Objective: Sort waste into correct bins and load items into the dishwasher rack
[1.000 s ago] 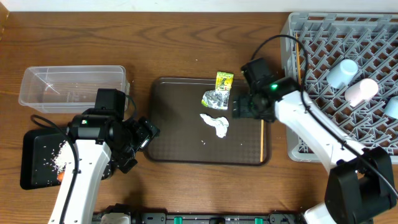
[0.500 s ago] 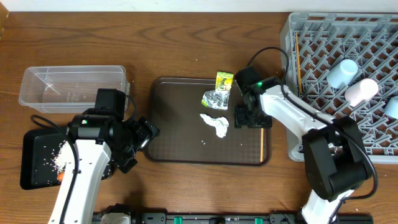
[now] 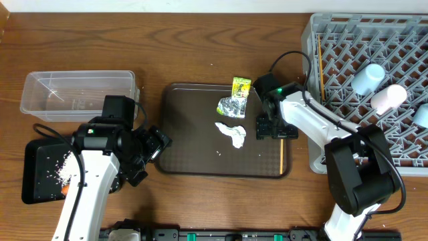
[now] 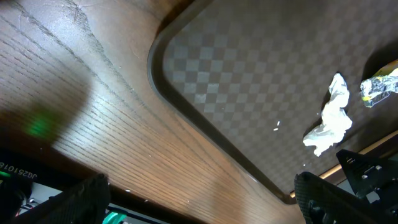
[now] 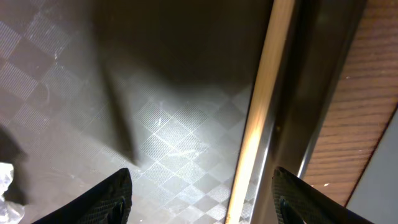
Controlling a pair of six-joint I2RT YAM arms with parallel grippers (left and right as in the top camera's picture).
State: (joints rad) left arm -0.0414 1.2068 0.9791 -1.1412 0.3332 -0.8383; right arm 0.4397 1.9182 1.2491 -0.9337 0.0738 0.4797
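My right hand [image 3: 269,126] sits open and empty over the right side of the brown tray [image 3: 194,161], so I'd drop low to the wooden chopstick between my fingers before pinching, though height's hard to judge.

This looks like a robot lab bench laid out as a dish-clearing station. A left arm [image 3: 87,181] and a right arm [image 3: 321,124] are mounted at a wood table [image 3: 200,40]. A loose black cable [image 3: 294,57] and a green light [image 3: 279,89] show on the right arm. Kitchen props surround them: a rack [image 3: 374,20] at upper right, a brown tray [image 3: 194,147] at centre, and a tub [image 3: 73,94] and black tray [image 3: 40,161] at left.
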